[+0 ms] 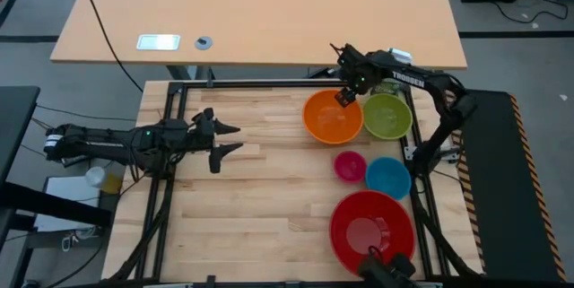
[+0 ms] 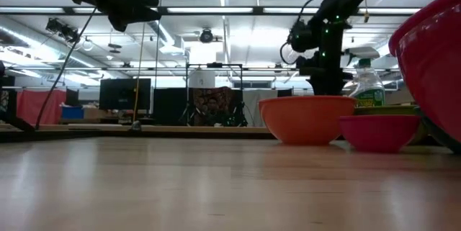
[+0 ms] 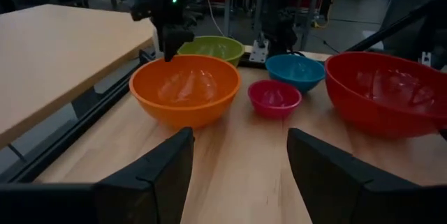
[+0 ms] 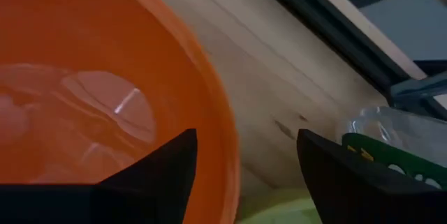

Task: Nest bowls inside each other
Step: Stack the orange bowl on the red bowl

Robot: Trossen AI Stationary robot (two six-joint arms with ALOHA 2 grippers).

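Note:
Five bowls stand upright on the wooden table's right half: orange (image 1: pixel 333 116), lime green (image 1: pixel 387 115), pink (image 1: pixel 350 166), blue (image 1: pixel 388 177) and the big red one (image 1: pixel 371 227) nearest the front. My right gripper (image 1: pixel 345 97) points down, open, over the orange bowl's far rim (image 4: pixel 216 133). One finger hangs above the bowl's inside and the other above the table outside it, and neither touches the bowl. My left gripper (image 1: pixel 229 138) hovers open at the table's left middle, pointing toward the bowls (image 3: pixel 185 88).
A clear bottle with a green label (image 2: pixel 369 87) stands behind the bowls at the far right, close to my right arm. A black frame rail (image 1: pixel 269 83) runs along the table's far edge. Bare wood lies left and in front of the bowls (image 1: pixel 260 198).

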